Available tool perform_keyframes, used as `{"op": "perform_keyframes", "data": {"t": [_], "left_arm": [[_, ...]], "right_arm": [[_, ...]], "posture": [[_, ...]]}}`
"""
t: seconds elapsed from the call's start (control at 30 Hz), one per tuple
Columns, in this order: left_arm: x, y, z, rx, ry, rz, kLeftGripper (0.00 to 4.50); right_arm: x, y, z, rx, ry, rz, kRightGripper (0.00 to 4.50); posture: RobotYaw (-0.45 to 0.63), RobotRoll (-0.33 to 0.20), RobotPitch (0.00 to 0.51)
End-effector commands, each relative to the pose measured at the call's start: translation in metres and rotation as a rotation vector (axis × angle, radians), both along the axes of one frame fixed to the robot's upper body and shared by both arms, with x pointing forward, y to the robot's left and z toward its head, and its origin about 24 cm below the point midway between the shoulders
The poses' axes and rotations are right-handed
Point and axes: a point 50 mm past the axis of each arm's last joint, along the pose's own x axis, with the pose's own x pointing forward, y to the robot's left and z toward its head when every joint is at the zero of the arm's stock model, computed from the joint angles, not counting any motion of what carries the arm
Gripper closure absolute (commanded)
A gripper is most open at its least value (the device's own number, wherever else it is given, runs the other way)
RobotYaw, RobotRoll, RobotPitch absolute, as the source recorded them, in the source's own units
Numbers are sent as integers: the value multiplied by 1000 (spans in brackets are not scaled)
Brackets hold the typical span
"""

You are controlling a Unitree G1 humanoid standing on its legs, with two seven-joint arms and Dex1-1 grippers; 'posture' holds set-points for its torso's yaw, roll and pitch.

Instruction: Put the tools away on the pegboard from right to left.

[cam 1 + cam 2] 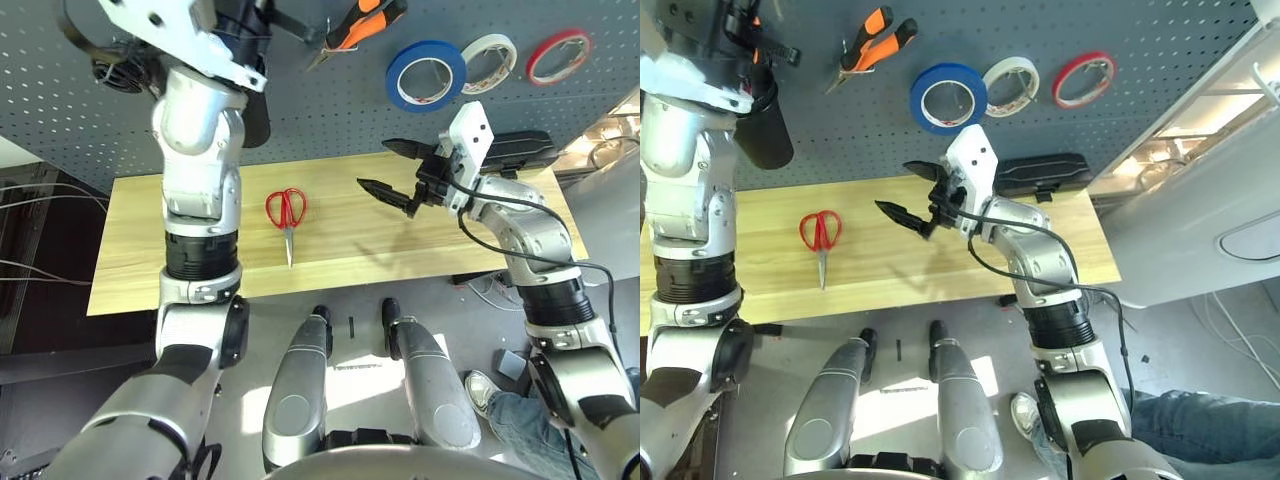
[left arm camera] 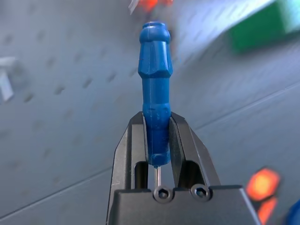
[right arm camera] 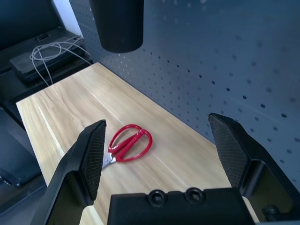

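Probably a workshop: tools hang on a pegboard (image 1: 330,120) above a workbench (image 1: 340,235).

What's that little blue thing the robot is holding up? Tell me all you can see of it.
It is a small screwdriver with a blue, plastic-looking handle, waisted below a rounded cap, and a thin metal shaft at its lower end. The left gripper is shut on the handle's lower part, its two black fingers pressing either side. The handle points away from the gripper, toward the grey pegboard.
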Motion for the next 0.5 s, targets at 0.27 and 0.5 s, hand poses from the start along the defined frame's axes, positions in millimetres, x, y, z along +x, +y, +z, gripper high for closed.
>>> {"op": "perform_keyframes", "data": {"t": [0.27,0.5], "left_arm": [[15,25,-19,-33,213,134,3975],[16,37,-13,-41,304,164,3975]], "right_arm": [[2,0,-8,-21,32,-1,0],[4,-3,-10,-30,37,-12,0]], "posture": [[108,0,361],[109,0,359]]}}
